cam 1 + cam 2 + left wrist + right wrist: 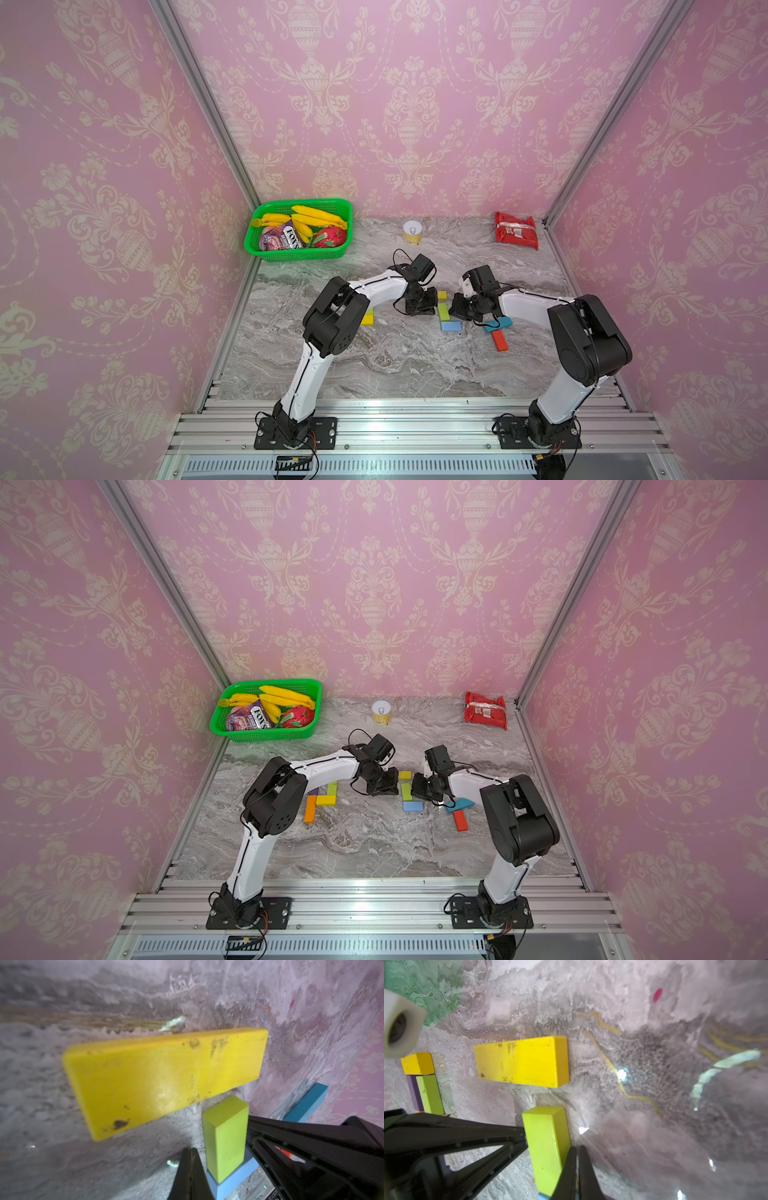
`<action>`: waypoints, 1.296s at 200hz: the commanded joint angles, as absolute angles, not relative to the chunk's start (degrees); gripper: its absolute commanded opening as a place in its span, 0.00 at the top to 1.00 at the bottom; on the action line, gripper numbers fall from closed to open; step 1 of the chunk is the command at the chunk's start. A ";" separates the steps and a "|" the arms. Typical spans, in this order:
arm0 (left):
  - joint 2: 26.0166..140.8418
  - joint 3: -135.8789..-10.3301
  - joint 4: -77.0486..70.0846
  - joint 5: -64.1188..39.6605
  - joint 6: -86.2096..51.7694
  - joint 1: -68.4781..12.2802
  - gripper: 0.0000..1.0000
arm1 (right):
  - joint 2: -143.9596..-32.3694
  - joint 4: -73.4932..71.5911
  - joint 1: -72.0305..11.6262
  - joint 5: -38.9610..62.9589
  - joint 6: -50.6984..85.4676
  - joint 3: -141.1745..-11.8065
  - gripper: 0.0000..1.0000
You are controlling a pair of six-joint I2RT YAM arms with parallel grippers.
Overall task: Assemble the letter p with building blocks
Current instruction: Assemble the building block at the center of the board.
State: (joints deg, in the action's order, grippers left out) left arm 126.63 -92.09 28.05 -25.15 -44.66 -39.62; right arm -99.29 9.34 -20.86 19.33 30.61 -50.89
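Stem begun: my left tool (190, 1159) and right tool (577, 1157), both pinched together, flank the lime block (546, 1147); others scattered.

The counter (395, 365) looks like glossy grey veined marble, the yellow block (162, 1082) wears matt paint, scuffed and chipped, the lime green block (225, 1142) looks smooth, and the basket (299, 254) is perforated green plastic.

Top views bright, even, slightly soft; walls (104, 208) bow at edges. Wrist views wide-angle, warped; yellow block (162, 1082) blurred close up; glare spots on table (622, 1074); shadows faint.
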 commanded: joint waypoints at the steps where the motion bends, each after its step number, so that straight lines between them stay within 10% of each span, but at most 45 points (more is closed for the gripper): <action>1: 128.45 -94.07 29.62 -26.12 -43.86 -40.11 1.00 | -102.52 12.99 -21.00 18.67 31.53 -50.53 0.91; 259: 130.23 -98.29 31.17 -25.67 -45.12 -40.54 1.00 | -104.35 14.93 -19.96 17.76 30.44 -52.60 0.91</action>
